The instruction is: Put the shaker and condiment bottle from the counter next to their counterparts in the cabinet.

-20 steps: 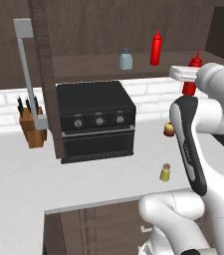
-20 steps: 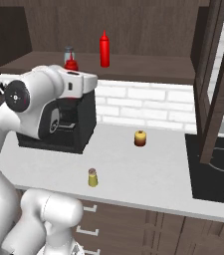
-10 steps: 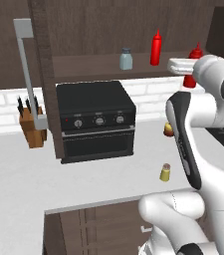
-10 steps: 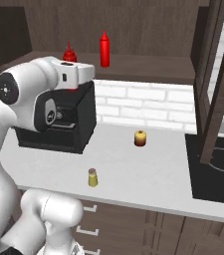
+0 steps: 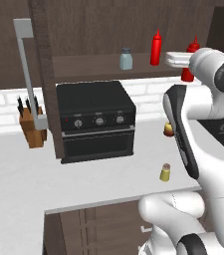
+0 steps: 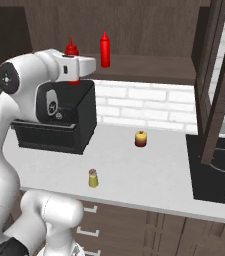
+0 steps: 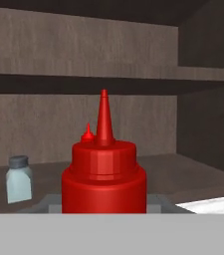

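My gripper (image 5: pixel 187 64) (image 6: pixel 73 68) is shut on the red condiment bottle (image 5: pixel 191 49) (image 6: pixel 71 49) (image 7: pixel 104 174), held upright at shelf height just in front of the open cabinet shelf (image 5: pixel 83 65) (image 6: pixel 149 62). The bottle partly hides the fingers. On the shelf stand the counterparts: the taller red bottle (image 5: pixel 156 48) (image 6: pixel 104 49), whose tip (image 7: pixel 87 133) peeks out behind the held one, and the pale blue-grey shaker (image 5: pixel 126 59) (image 7: pixel 19 179). The small yellow shaker (image 5: pixel 165 172) (image 6: pixel 93 178) stands on the counter (image 5: pixel 29 179) (image 6: pixel 149 175) near its front edge.
A black countertop oven (image 5: pixel 96 122) (image 6: pixel 59 125) sits under the shelf, with a knife block (image 5: pixel 31 125) to its left. The cabinet door with its grey bar handle (image 5: pixel 26 74) hangs open on the left. A round yellow-and-red lump (image 5: pixel 168 129) (image 6: pixel 141 138) lies on the counter. A dark hob (image 6: pixel 219 170) is at the right.
The hand has risen with the red bottle, from below the shelf's level up to shelf height. The things on the shelf and counter have not moved.
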Robot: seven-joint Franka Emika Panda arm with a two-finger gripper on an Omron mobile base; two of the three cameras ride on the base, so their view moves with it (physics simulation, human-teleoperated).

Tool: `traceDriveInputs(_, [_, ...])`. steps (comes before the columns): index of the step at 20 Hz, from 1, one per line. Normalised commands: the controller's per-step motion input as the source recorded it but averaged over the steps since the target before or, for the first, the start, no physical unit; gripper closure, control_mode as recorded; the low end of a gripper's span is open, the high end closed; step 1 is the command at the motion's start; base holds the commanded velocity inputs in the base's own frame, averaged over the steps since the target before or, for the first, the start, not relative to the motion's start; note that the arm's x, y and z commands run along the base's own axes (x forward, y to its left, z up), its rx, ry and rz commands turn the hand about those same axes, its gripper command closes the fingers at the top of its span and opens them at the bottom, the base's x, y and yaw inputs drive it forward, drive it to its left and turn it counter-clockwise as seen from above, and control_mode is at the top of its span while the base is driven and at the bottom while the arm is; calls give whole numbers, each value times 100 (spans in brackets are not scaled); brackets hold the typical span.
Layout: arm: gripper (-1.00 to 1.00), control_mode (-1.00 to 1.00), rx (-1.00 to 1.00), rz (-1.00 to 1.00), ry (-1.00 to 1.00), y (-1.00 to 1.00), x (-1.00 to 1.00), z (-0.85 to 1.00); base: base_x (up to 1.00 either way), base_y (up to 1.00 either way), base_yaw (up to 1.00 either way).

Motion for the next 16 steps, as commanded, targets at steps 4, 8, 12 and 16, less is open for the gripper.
traceDriveInputs(4, [100, -100, -6, 0, 0, 0, 21, 0, 0, 0, 0])
traceDriveInputs(8, [100, -100, -5, 0, 0, 0, 17, 0, 0, 0, 0])
traceDriveInputs(12, [100, -100, -4, 0, 0, 0, 16, 0, 0, 0, 0])
traceDriveInputs(16, [100, -100, 0, 0, 0, 0, 18, 0, 0, 0, 0])
